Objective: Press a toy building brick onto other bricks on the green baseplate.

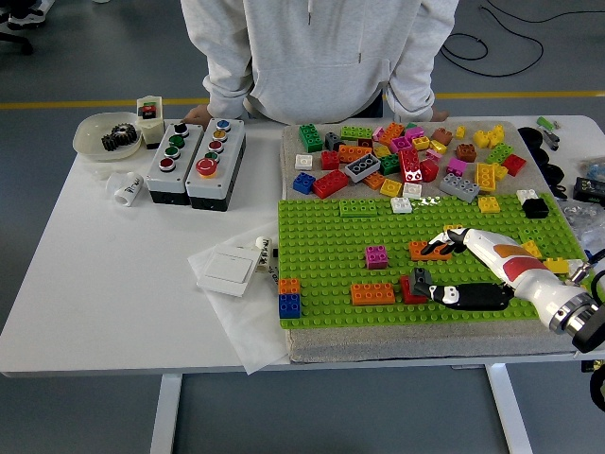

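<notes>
The right hand (473,270) comes in from the lower right and hovers over the green baseplate (321,236), with the palm turned to the side. Its fingers (444,242) are stretched out and a little apart, and they grip nothing. The upper fingertips hover well above the plate and only overlap an orange brick (423,251) in my view. The black thumb (463,295) lies lower and points at a small stack of a dark grey brick (421,277) on a red brick (409,290); whether the thumb touches this stack, I cannot tell.

More bricks stand on the baseplate: a long orange brick (372,294) just left of the red one, a small pink brick (376,256) above it, and a flat green brick (357,208) near the far edge. At the left near corner of the plate there is an orange brick just behind a blue brick (289,300).

Behind the baseplate, a heap of loose bricks (406,156) in many colours lies on a grey mat. On the left part of the white bench (95,274) stand two grey button boxes (194,161), a white bowl (99,137) with a dark gear in it, and a white switch plate (227,271) on a sheet of paper.

A person in a light grey hooded sweater (317,52) stands at the far side of the bench
</notes>
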You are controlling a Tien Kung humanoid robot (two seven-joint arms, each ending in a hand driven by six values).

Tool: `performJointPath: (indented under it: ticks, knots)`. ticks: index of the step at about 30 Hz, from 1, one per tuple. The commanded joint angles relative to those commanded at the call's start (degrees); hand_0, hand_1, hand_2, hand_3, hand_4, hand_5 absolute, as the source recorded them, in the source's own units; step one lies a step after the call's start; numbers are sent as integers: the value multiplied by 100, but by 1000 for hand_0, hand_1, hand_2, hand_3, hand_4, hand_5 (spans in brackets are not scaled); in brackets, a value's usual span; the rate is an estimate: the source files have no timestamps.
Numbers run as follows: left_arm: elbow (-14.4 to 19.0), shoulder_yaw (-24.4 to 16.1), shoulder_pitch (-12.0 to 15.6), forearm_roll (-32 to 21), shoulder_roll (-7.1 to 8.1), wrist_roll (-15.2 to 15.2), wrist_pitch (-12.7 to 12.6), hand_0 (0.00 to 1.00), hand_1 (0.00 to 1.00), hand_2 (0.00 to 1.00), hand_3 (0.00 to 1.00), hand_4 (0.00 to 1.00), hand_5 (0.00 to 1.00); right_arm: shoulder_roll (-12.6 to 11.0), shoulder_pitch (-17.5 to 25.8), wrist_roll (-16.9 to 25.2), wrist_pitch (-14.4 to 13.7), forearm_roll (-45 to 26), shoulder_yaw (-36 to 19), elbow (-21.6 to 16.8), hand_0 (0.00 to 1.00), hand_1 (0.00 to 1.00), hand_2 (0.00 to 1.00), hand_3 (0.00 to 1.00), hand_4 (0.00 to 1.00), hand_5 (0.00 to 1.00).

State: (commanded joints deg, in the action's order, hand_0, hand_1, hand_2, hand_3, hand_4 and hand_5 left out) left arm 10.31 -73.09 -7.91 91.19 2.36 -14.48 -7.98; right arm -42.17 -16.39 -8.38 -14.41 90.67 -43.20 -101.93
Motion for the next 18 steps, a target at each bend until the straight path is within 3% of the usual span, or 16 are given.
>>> performJointPath:
  ticks: [18]
  knots:
    - [0,45,-16,-51,10,9,3,783,776,785,585,613,626,23,-16,106,-80,93,332,0,673,666,728,585,879,561]
